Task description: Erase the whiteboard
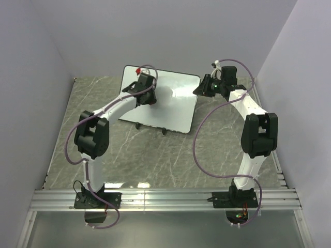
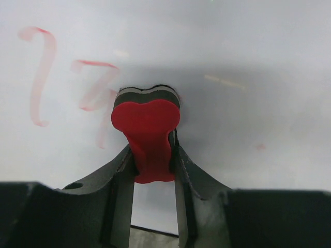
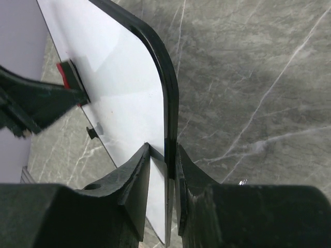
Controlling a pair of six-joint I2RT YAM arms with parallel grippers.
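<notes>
Eraser [image 2: 147, 129] is clamped in left fingers [image 2: 116, 175], board's [image 3: 119, 93] 2 o'clock edge in right fingers [image 3: 132, 175]; board could be shoved loose by wiping.

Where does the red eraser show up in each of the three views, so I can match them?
Top external: the red eraser is mostly hidden under the left gripper, near the middle of the whiteboard.
Left wrist: centre of the picture, clamped in the left gripper against the board.
Right wrist: a red sliver near the left edge, on the board's face.
Shared landmark: the whiteboard, seen in all three.
</notes>
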